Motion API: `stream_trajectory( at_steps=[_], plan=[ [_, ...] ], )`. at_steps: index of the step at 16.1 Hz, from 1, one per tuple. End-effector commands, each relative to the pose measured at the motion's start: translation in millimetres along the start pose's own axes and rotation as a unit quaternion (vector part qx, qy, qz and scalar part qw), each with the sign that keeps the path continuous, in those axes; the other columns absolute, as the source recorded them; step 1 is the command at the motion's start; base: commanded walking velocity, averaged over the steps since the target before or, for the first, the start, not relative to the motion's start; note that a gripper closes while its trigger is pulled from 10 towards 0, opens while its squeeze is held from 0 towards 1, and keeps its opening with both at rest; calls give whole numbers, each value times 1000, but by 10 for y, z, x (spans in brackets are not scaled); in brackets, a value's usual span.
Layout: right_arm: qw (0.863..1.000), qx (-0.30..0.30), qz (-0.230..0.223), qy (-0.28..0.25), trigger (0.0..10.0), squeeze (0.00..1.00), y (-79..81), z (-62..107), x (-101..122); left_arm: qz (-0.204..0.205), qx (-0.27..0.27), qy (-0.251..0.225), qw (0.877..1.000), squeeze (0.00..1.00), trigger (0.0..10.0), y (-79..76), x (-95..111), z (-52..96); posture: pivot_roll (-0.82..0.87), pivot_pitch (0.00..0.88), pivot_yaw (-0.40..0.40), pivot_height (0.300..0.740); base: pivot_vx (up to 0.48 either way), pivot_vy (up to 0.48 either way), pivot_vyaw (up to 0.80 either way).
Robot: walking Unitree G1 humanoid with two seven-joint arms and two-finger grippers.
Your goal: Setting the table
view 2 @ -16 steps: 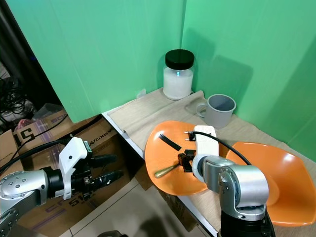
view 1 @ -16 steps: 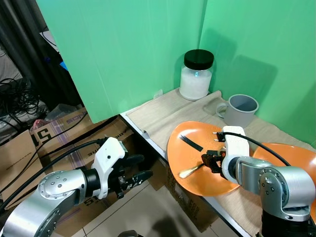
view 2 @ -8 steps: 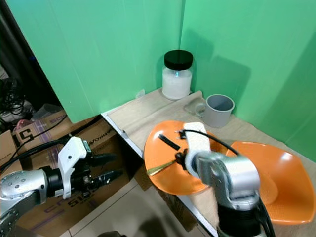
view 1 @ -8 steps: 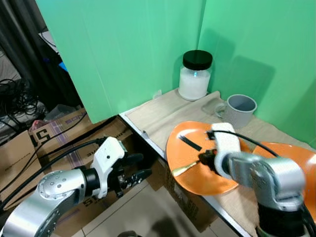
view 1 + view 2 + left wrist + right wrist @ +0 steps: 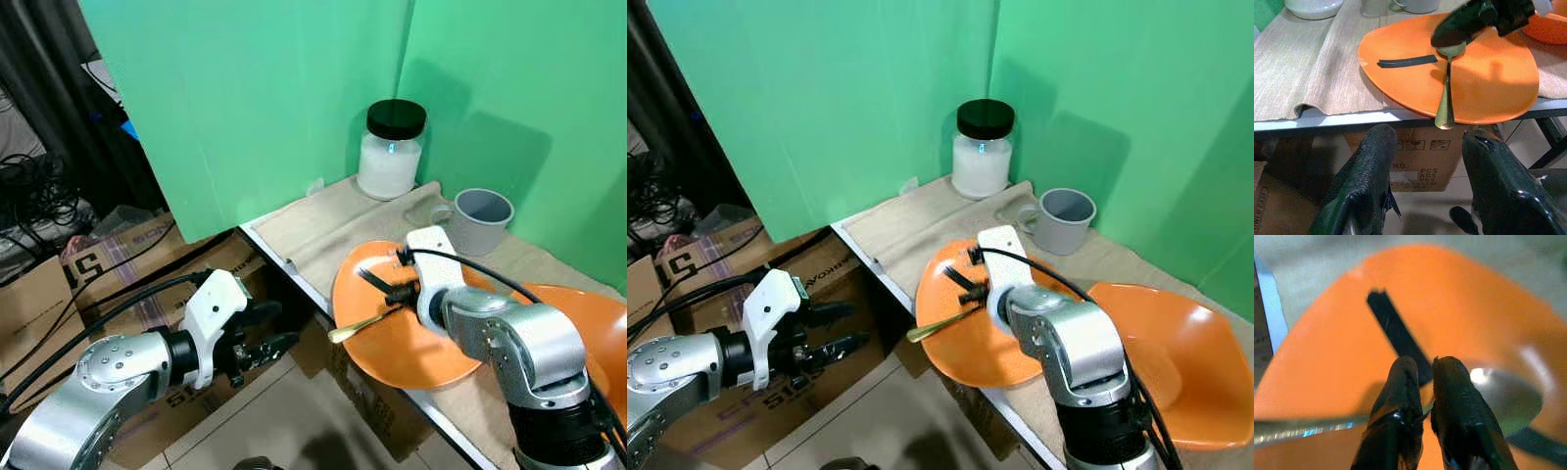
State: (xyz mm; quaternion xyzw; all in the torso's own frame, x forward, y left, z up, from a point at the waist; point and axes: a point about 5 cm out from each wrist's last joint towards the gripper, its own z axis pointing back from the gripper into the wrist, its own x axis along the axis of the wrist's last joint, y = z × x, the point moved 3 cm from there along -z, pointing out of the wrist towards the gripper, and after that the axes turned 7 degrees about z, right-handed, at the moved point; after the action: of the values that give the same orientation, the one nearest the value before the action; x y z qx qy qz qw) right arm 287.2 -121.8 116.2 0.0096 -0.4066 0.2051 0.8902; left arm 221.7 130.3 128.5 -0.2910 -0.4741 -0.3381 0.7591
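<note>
**Spoon pinched near its bowl over the orange plate**

Left eye view: the right end effector (image 5: 400, 291) is closed on a gold spoon (image 5: 355, 326) over the orange plate (image 5: 411, 343). The handle runs out toward 8 o'clock, its tip past the plate's rim and the tabletop (image 5: 313, 230) edge. A black strip (image 5: 375, 284) lies on the plate at about 10 o'clock from the grip. A white jar (image 5: 390, 149) stands at 12 o'clock and a grey mug (image 5: 478, 217) at 2 o'clock of the plate; a second orange dish (image 5: 600, 311) sits at 3 o'clock. The left end effector (image 5: 265, 340) hangs low off the tabletop, fingers apart, holding nothing.

Right eye view: the same layout; cardboard boxes (image 5: 686, 264) stand on the floor behind the left arm.

Left wrist view: between the two spread black fingers (image 5: 1364, 181), the spoon's handle overhangs the plate's near rim.

Right wrist view: the fingertips (image 5: 1400, 382) squeeze the thin neck just beside the shiny bowl.

Judgement: the spoon looks light, stiff and slick, so a pinch this close to the bowl leaves the long handle free to swivel; a hold nearer mid-handle would likely balance better.
</note>
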Motion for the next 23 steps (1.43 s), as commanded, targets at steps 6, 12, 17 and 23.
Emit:
stream_trajectory(
  at_steps=[6,12,17,23],
  plan=[
    [995,13,74,-61,10000,0,-76,99,148,-17,11,5,1000,0,10000,20,15,17,86,0,50,740,0,0,0],
    [982,39,182,29,10000,729,-58,37,-192,-17,9,8,1000,0,10000,28,28,14,83,0,55,740,0,0,0],
    [959,-17,278,48,10000,0,-202,-76,-185,-18,13,8,1000,0,10000,53,39,20,91,0,53,740,0,0,0],
    [954,-64,293,-17,10000,0,-323,-118,92,-21,16,9,1000,0,10000,73,45,23,95,0,53,740,0,0,0]
  ],
)
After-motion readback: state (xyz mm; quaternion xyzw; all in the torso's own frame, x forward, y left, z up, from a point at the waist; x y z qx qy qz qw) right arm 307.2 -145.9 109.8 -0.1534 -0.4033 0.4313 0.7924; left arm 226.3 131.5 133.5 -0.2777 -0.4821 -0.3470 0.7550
